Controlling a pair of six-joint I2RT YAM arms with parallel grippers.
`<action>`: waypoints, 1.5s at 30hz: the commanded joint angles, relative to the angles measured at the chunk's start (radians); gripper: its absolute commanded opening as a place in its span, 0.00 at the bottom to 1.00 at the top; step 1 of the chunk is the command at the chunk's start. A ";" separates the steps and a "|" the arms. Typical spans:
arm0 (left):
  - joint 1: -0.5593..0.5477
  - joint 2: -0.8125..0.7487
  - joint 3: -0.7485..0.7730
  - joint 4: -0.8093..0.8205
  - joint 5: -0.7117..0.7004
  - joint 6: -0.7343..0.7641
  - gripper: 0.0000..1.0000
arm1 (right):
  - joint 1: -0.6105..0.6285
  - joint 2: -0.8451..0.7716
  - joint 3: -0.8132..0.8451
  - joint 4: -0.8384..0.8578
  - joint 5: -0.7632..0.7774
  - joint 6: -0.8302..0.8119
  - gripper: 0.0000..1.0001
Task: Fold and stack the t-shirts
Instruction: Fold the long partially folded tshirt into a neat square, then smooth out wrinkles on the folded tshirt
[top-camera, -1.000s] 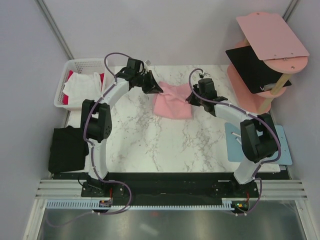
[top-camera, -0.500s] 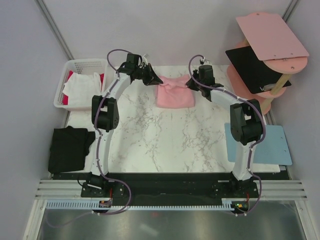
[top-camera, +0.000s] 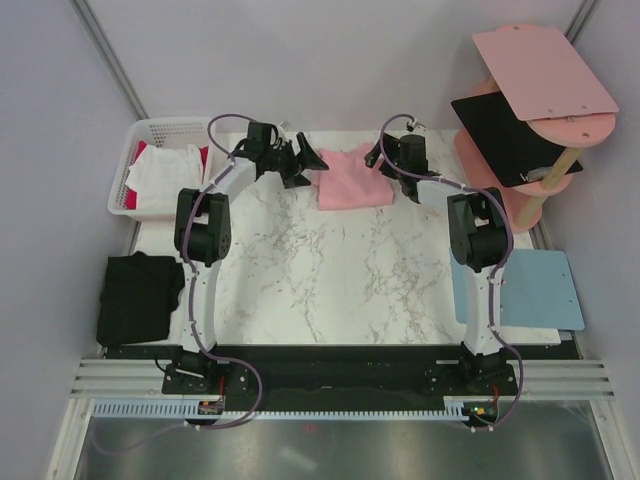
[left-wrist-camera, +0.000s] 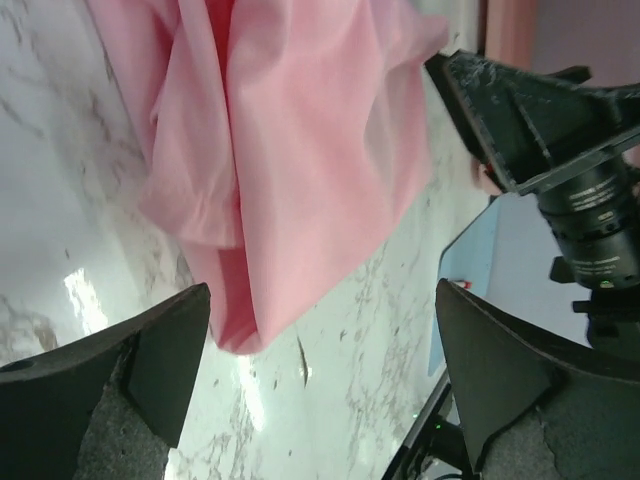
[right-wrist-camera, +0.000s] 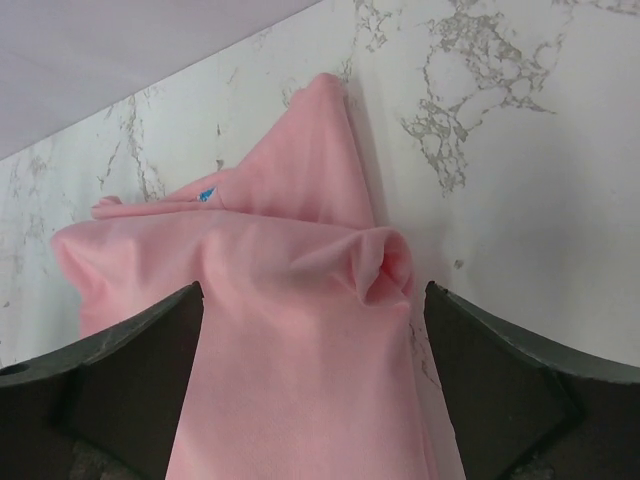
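Observation:
A light pink t-shirt (top-camera: 352, 182) lies folded at the far middle of the marble table. My left gripper (top-camera: 306, 160) hangs open at its left edge, its fingers (left-wrist-camera: 110, 380) spread wide with the t-shirt's edge and table between them. At the right edge, my right gripper (top-camera: 377, 157) is open too, and a bunched corner of the pink t-shirt (right-wrist-camera: 290, 340) lies loose between and below its fingers (right-wrist-camera: 520, 385). The left wrist view shows the pink t-shirt (left-wrist-camera: 300, 150) and the right gripper's finger beyond it. A black t-shirt (top-camera: 138, 298) lies left of the table. White (top-camera: 160, 175) and red t-shirts are in the basket.
A white basket (top-camera: 125, 165) stands at the far left corner. A pink shelf stand (top-camera: 540, 70) with a black flat sheet (top-camera: 505, 135) on it is at the far right. A light blue mat (top-camera: 535, 290) lies on the right edge.
Both grippers carried the pink t-shirt toward the far edge, then opened and let it go. Both arms now stretch out farther.

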 joint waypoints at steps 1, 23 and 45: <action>-0.048 -0.215 -0.150 0.085 -0.116 0.122 1.00 | 0.005 -0.170 -0.123 0.111 0.067 -0.018 0.98; -0.111 -0.224 -0.433 0.194 -0.305 0.119 0.91 | 0.003 -0.225 -0.439 0.103 0.018 -0.008 0.96; -0.143 -0.499 -0.853 0.251 -0.236 0.086 0.02 | 0.027 -0.464 -0.827 0.075 -0.247 0.083 0.02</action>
